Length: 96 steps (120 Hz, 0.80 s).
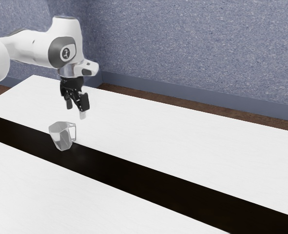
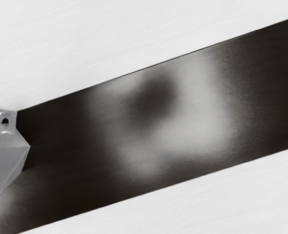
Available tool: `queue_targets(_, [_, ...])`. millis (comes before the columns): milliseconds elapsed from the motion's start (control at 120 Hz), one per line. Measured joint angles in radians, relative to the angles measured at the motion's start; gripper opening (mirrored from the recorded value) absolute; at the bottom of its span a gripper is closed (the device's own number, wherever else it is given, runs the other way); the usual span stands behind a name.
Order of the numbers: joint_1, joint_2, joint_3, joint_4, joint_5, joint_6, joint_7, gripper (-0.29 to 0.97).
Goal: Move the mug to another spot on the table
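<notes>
The jaws stand apart and hold nothing, hanging above the surface (image 1: 182,131) with a clear gap beneath them. Just below, and slightly toward the exterior view's left, the mug (image 1: 62,135) stands upright on the far edge of the black band (image 1: 148,183) that crosses the white surface, its handle turned toward the exterior view's right. In the wrist view the mug (image 2: 2,151) lies off to one side of the hand, not beneath it. Assessment: the grasp is not yet made and the jaws are not centred over the mug. A straight descent from here risks a finger landing on the rim or handle, which would tip or shove the mug. The slanted, faceted walls may also slip under a shallow or uneven pinch. The arm (image 1: 36,46) enters from the exterior view's upper left.
</notes>
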Motion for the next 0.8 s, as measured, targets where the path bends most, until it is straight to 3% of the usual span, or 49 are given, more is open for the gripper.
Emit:
queue_targets(125, [0.059,0.103,0.055,-0.001,-0.147,0.076,0.158,0.68])
queue_targets(258, [0.081,0.185,0.067,0.042,-0.217,0.121,0.313,0.68])
queue_targets(800, [0.140,0.397,0.133,0.210,-0.248,0.161,0.730,0.68])
